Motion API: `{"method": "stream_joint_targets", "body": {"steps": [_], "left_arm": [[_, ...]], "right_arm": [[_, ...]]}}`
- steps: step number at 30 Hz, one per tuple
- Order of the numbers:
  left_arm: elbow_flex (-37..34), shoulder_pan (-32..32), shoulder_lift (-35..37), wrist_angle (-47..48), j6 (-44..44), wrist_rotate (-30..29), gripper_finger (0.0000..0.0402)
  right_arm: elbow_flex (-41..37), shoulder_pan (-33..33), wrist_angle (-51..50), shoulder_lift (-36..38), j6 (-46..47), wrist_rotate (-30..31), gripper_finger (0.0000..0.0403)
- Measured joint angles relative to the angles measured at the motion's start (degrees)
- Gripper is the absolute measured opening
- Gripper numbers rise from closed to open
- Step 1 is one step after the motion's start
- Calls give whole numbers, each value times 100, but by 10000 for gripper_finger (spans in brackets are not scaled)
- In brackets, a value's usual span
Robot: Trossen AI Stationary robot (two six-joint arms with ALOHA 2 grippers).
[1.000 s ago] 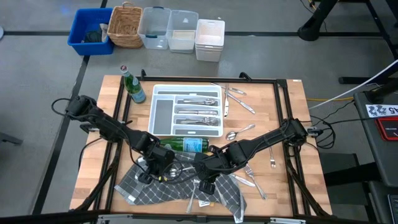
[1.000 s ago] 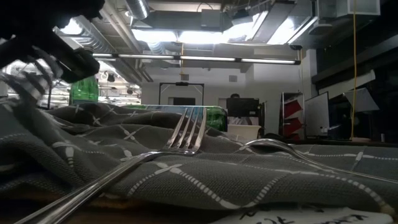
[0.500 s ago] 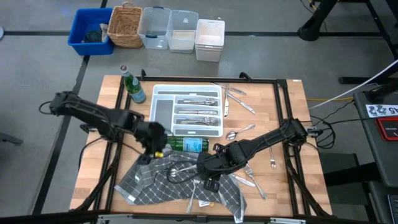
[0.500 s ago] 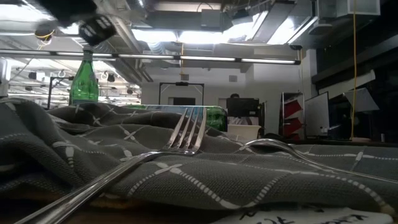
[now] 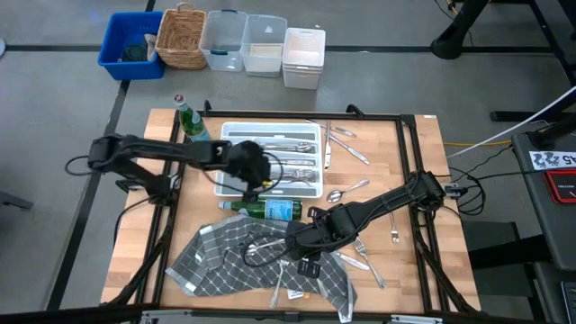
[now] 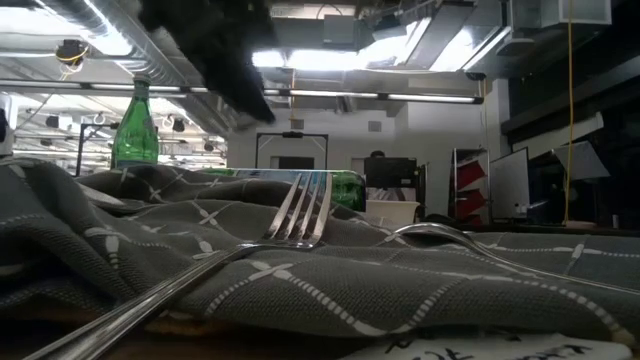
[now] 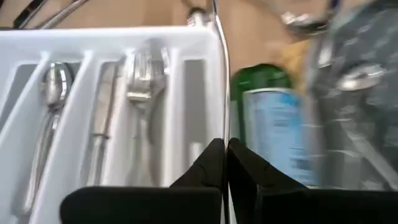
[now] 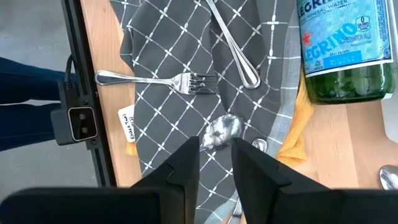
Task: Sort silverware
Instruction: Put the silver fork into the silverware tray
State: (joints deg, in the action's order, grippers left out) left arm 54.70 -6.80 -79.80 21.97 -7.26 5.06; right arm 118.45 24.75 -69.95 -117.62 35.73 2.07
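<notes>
My left gripper (image 5: 259, 183) hangs over the near wall of the white tray (image 5: 236, 135), shut on a slim shiny piece of silverware (image 7: 219, 74) seen edge-on. The tray's slots hold spoons (image 7: 50, 93) and forks (image 7: 140, 74). My right gripper (image 5: 306, 263) hovers open above the grey checked cloth (image 5: 225, 261), its fingers either side of a spoon bowl (image 8: 224, 132) lying below them. A fork (image 8: 155, 79) and a long spoon (image 8: 233, 43) also lie on the cloth. Loose silverware (image 5: 346, 144) lies to the tray's right. My left gripper pinches the thin piece of silverware (image 7: 222, 134) between its two fingertips, which come slanting down from the table's left. The piece sticks out forward along the fingers, lifted clear above the tray's near wall. Which kind of piece it is, I cannot tell.
A green bottle (image 5: 270, 210) lies between tray and cloth; another (image 5: 191, 126) stands at the tray's far left corner. More silverware (image 5: 364, 261) lies on the wood to the right. Bins and a basket (image 5: 180, 38) sit on the floor beyond the far edge.
My left gripper has risen off the cloth's left part and swung toward the table's far and right edges, ending over the tray's near wall, fingers still shut. The cloth and the cutlery on it lie as before.
</notes>
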Motion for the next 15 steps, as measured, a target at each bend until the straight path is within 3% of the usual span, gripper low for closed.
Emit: {"method": "stream_joint_targets", "body": {"steps": [7, 15], "left_arm": [[-7, -498, -978, -336, -410, 0, 2], [-7, -922, -1632, -500, -488, -1, 3]], "right_arm": [[0, 0, 3, 0, 0, -4, 97], [0, -1, 5, 2, 0, -7, 97]]}}
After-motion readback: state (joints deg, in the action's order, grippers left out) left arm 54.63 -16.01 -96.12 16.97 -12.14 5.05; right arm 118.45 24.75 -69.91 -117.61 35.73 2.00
